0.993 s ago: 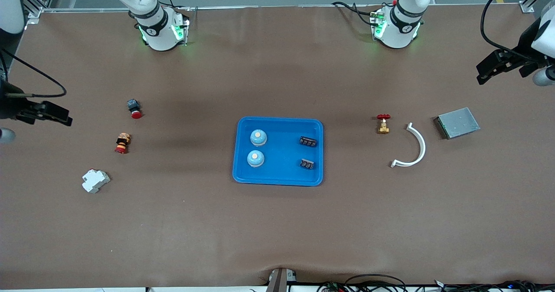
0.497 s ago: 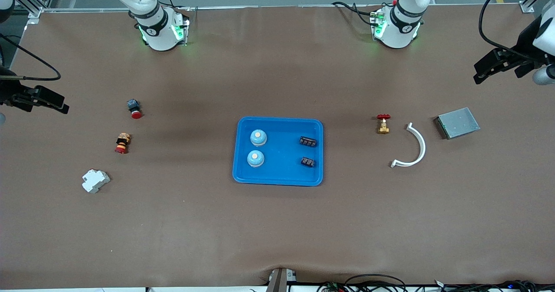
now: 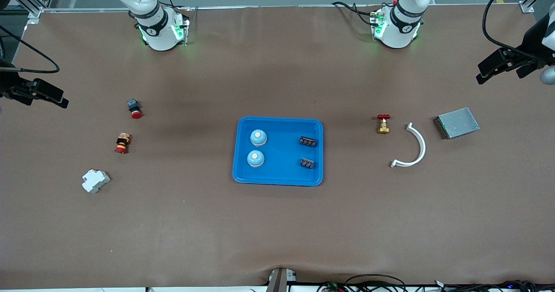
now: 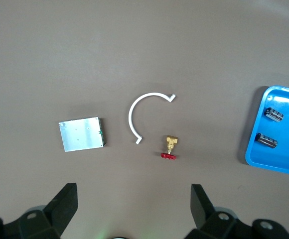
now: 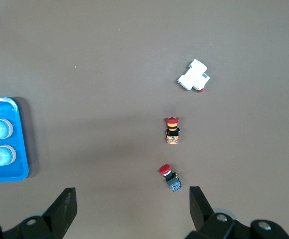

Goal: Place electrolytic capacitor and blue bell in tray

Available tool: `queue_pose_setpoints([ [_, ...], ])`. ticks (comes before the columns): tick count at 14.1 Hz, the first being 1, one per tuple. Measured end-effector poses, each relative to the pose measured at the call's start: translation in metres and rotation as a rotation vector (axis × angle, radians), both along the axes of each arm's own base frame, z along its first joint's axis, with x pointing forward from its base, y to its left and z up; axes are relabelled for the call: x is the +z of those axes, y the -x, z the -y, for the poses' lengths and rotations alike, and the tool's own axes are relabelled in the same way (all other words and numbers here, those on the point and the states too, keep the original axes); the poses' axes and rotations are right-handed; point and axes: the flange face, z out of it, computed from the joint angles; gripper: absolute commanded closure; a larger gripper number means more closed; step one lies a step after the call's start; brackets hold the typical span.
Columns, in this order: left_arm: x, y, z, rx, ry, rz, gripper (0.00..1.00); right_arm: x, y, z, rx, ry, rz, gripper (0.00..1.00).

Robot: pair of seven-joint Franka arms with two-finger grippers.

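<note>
Tray (image 3: pixel 278 124) held two blue bells (image 3: pixel 257 148) and two capacitors (image 3: pixel 307 152), well clear of my left gripper (image 4: pixel 134 199) and right gripper (image 5: pixel 132 199), both spread empty; nothing appeared left.

- The left tool (image 4: pixel 131 199) hangs over the bench (image 4: pixel 45 50), fingers spread wide.
- Below it lie a red-handled brass valve (image 4: pixel 170 148), a white curved strip (image 4: pixel 143 115) and a grey metal box (image 4: pixel 82 133).
- Off to one side, the tray (image 4: pixel 279 149) holds two capacitors (image 4: pixel 273 114).
</note>
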Motion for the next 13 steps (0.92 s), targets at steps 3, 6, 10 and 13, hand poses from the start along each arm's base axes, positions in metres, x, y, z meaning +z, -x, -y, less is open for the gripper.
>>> queue_pose_setpoints([
  [3, 0.0, 0.0, 0.0, -0.012, 0.0, 0.002, 0.0, -0.002, 0.001, 0.0, -0.001, -0.001, -0.01, 0.0],
  [6, 0.002, 0.0, 0.0, -0.014, 0.0, 0.006, 0.0, -0.001, 0.004, 0.0, -0.001, -0.001, -0.017, 0.0],
  [10, 0.004, 0.0, 0.0, -0.015, 0.0, 0.01, 0.0, 0.011, 0.006, 0.001, -0.003, -0.001, -0.008, 0.0],
  [13, 0.006, 0.0, 0.001, -0.016, 0.001, 0.015, 0.0, 0.013, 0.007, 0.001, -0.011, -0.001, -0.016, 0.0],
])
